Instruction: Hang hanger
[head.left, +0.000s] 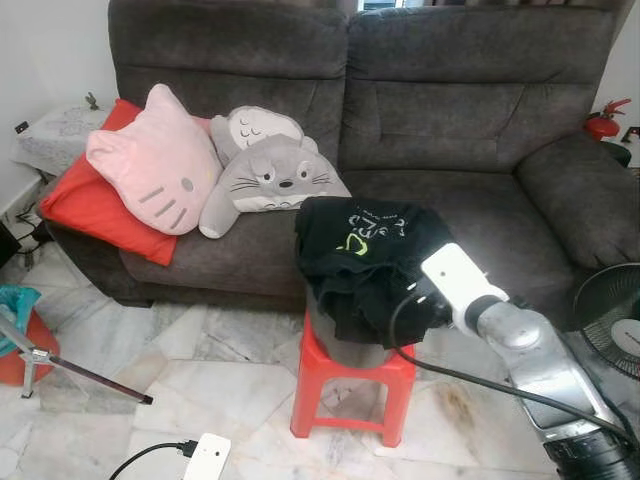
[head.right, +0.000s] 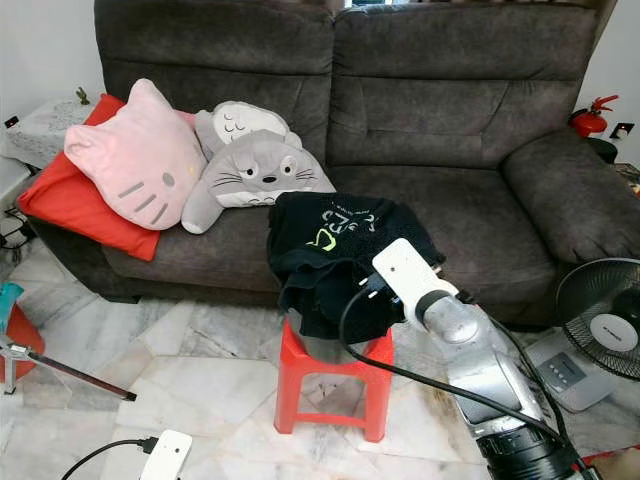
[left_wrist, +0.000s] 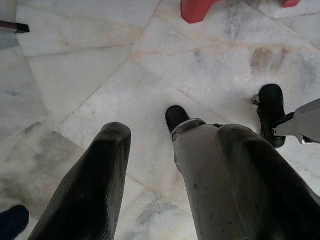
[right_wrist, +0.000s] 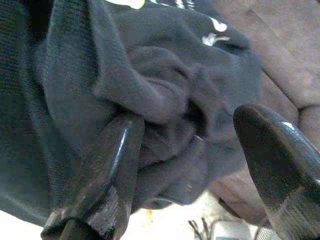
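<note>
Right gripper (right_wrist: 192, 165) spread wide at the soft, crumpled black garment (head.left: 362, 262), one glossy black finger (right_wrist: 105, 170) pressed against a fold, nothing clamped. Garment heaped over a grey bucket (head.left: 345, 345) on a red plastic stool (head.left: 352, 388), just before the plush grey sofa (head.left: 470, 130). Hanger not discernible; long axis cannot tell. Left gripper (left_wrist: 167, 185) parted over marble floor (left_wrist: 100, 75), empty.
</note>
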